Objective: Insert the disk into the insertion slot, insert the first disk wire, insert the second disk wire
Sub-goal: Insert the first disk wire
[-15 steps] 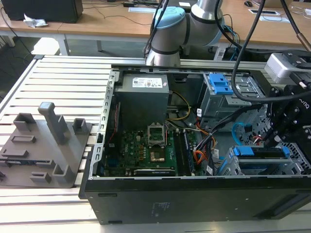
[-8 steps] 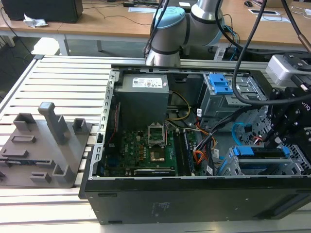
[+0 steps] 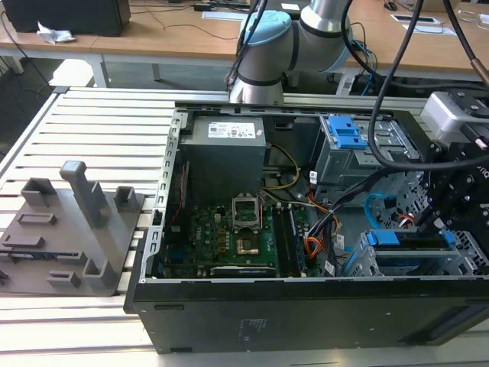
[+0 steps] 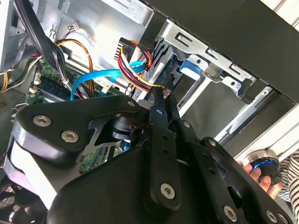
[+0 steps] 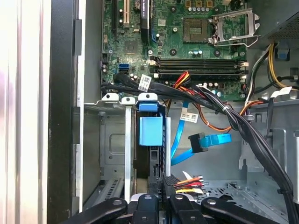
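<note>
The disk (image 5: 150,130) sits in its blue carrier inside the insertion slot (image 5: 112,105), the silver cage at the case's front corner; in the exterior view the disk (image 3: 405,238) lies in that slot (image 3: 462,264) at the lower right. My gripper (image 5: 161,183) hovers at the disk's rear end, shut on a black connector with red, yellow and black wires (image 5: 187,181). In the second wrist view the gripper (image 4: 160,95) holds the same wire bundle (image 4: 135,70). A blue flat wire (image 5: 205,141) hangs loose beside the disk, its connector free.
The open computer case holds a motherboard (image 3: 229,229), a power supply (image 3: 225,149) and a grey upper bay with a blue latch (image 3: 348,134). Thick black cables (image 5: 233,116) cross above the cage. A grey fixture (image 3: 72,229) lies outside, at the exterior view's left. A person's hand (image 4: 264,175) holds a knob.
</note>
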You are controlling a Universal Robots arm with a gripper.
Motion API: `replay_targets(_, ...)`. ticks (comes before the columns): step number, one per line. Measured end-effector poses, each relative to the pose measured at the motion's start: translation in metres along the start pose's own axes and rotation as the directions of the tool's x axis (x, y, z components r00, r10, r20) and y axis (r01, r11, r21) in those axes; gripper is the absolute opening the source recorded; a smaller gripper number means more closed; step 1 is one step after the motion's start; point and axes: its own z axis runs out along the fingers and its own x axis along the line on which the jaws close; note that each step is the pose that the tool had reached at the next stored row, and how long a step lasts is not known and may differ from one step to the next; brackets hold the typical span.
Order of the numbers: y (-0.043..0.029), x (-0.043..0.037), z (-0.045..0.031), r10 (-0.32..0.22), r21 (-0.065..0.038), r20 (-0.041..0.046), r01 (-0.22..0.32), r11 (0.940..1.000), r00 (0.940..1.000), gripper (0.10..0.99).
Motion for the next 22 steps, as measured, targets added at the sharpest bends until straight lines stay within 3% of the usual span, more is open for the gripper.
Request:
replay_targets(20,-0.0055,0.0016,0.0075,0.0,-0.001,0.0028,0.0,1.0,1.0,0.161)
replay_targets(21,-0.0054,0.0017,0.0078,0.0,-0.001,0.0025,0.0,1.0,1.0,0.173)
replay_targets(22,-0.0054,0.0017,0.0071,0.0,-0.001,0.0009,0.0,1.0,1.0,0.239)
